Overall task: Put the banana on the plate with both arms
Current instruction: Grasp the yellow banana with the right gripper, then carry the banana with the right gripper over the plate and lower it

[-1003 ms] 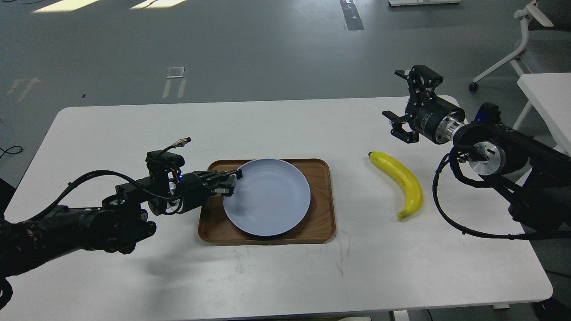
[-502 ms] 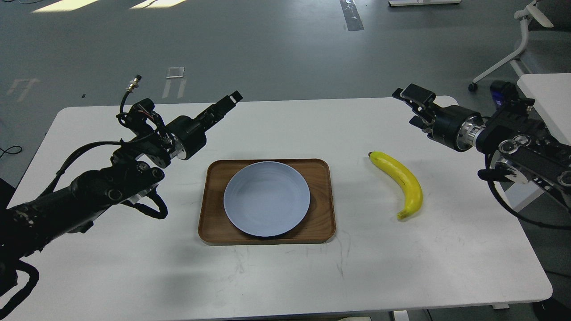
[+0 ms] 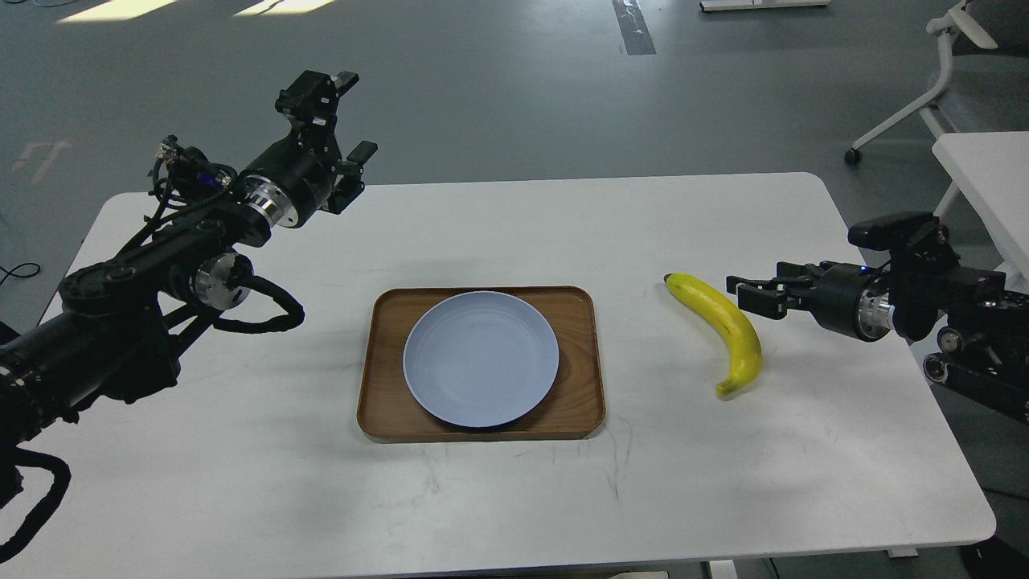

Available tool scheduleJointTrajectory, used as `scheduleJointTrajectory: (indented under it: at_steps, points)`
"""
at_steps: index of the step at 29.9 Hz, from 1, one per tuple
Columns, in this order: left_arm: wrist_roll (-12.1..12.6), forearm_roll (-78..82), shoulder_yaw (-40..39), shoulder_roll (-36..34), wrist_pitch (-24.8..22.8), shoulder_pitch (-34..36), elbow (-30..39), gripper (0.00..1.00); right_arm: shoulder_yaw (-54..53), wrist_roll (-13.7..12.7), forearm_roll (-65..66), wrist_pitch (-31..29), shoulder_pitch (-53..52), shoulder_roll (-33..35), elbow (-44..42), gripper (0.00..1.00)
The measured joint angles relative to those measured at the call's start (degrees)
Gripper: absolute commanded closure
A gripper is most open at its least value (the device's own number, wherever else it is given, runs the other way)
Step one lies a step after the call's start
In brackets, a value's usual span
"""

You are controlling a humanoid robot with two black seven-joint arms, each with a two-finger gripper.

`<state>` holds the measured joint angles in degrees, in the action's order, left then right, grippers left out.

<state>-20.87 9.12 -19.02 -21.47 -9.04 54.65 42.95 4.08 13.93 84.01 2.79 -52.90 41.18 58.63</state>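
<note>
Right gripper beside banana; plate on tray.

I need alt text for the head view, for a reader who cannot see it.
A yellow banana lies on a white table, right of an empty blue-grey plate on a wooden tray. The right gripper hovers open beside the banana; the left gripper is raised, open, far left.
</note>
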Motion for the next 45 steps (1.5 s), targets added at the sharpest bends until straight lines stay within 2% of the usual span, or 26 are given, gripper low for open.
scheduleJointTrajectory:
  at_steps: [3,4,5,6,7,10,14,18,23,28,33,40,45]
  points:
    - [0.04,-0.14,-0.19,-0.64,-0.22,-0.4,0.07,0.02,0.9,0.05,0.09,0.32,0.21,-2.24,-1.7,0.14]
    - [0.04,-0.16,-0.2,-0.77,-0.25,-0.52,0.08,0.02,1.17,0.05,0.09,0.4,0.3,-2.77,-2.34,0.17]
    - [0.01,-0.16,-0.2,-0.87,-0.26,-0.63,0.1,0.02,1.49,0.05,0.09,0.42,0.4,-3.21,-2.98,0.25]
    - [-0.05,-0.16,-0.2,-1.0,-0.28,-0.71,0.11,0.02,1.79,0.05,0.1,0.52,0.46,-3.57,-3.54,0.25]
    - [-0.19,-0.16,-0.2,-1.23,-0.3,-0.77,0.11,0.02,2.22,0.05,0.1,0.8,0.5,-4.06,-4.05,0.34]
    - [-0.42,-0.07,-0.15,-1.59,-0.28,-0.91,0.12,0.02,3.39,0.05,0.33,1.32,0.57,-4.87,-4.59,0.52]
    - [-0.53,0.08,-0.04,-1.74,0.03,-1.38,0.06,0.02,5.84,0.32,0.88,1.88,0.14,-5.27,-5.77,0.57]
    - [-0.57,0.39,0.12,-1.71,0.18,-1.68,0.06,0.02,7.47,2.82,1.52,2.53,-0.56,-5.8,-6.31,0.69]
    - [-0.57,0.72,0.5,-1.52,0.32,-2.11,0.05,0.02,7.81,5.52,2.69,2.64,-1.81,-5.96,-6.74,0.76]
    - [-0.57,0.81,0.64,-1.46,0.34,-2.32,0.03,0.02,7.68,6.81,2.8,3.5,-4.34,-6.17,-6.52,0.78]
    - [-0.57,0.9,0.65,-1.46,0.37,-2.35,0.03,0.02,7.66,9.76,2.75,5.07,-8.74,-9.09,-5.91,0.78]
    - [-0.58,0.91,0.74,-1.54,0.31,-2.35,0.08,0.02,9.08,11.36,2.6,5.21,-13.09,-17.95,-6.4,0.78]
    - [-0.58,0.9,0.74,-1.97,0.31,-2.35,0.06,0.02,12.52,12.21,1.88,5.21,-14.22,-26.72,-11.84,0.78]
